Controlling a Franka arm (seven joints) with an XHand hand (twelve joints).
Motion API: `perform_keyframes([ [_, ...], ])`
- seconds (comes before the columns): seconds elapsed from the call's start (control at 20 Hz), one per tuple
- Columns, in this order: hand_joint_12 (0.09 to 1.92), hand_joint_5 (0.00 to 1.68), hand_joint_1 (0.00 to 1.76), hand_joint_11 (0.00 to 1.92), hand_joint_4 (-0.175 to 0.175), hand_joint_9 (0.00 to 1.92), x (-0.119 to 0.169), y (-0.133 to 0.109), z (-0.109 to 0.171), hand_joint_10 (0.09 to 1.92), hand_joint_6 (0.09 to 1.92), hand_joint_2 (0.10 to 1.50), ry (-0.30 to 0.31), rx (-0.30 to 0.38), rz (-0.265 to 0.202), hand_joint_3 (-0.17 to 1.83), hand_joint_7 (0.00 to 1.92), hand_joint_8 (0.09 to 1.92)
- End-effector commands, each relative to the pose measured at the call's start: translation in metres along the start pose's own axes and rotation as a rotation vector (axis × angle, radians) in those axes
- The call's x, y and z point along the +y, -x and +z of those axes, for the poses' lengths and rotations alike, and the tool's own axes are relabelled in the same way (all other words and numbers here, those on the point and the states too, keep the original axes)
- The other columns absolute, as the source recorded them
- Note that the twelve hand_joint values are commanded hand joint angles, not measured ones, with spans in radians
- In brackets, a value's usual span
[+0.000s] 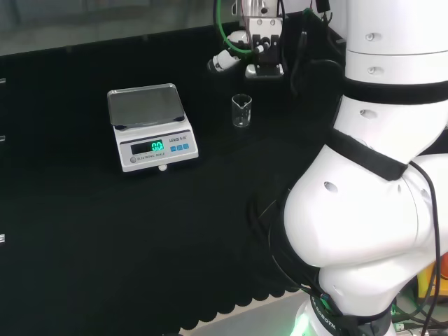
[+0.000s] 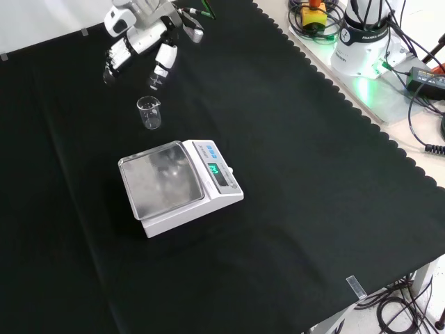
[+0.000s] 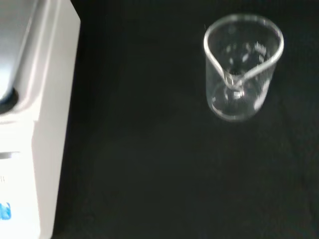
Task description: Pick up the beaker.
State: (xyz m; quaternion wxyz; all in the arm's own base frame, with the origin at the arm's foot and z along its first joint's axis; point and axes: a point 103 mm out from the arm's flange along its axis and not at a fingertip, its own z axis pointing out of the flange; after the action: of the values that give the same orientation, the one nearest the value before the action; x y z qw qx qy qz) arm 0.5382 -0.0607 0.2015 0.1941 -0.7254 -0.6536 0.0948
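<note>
Here my arm blocks the right of the head view. My hand hangs above the cloth, fingers relaxed and spread, gripping nothing and touching nothing. The beaker stands upright on the cloth, just below my fingertips in the front view, near the scale, apart from it.

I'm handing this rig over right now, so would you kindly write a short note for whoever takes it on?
Hand: open, fingers relaxed and pointing down, holding nothing, raised above the cloth just beyond the beaker in the front view.
Beaker: clear, upright, looks empty, standing on the black cloth between the hand and the scale, touching neither.
Scale: display lit, pan bare.
Done: the hand is near the beaker, no contact.
Left: lower the hand, close the fingers round the beaker, lift it.
</note>
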Motion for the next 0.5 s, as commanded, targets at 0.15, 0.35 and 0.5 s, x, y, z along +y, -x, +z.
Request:
perform_keyframes([
  [0.15,1.46,0.16,0.34,0.00,-0.126,0.00,0.001,0.015,0.030,0.51,0.09,1.13,-0.039,0.043,0.015,-0.10,0.00,0.34],
  [0.35,1.46,0.16,0.34,0.00,-0.126,0.00,0.002,0.023,0.041,0.51,0.09,1.13,-0.031,0.066,0.021,-0.10,0.00,0.34],
  [0.5,1.45,0.15,0.34,0.00,-0.126,0.00,0.006,0.027,0.048,0.52,0.09,1.13,-0.013,0.078,0.026,-0.10,0.00,0.34],
])
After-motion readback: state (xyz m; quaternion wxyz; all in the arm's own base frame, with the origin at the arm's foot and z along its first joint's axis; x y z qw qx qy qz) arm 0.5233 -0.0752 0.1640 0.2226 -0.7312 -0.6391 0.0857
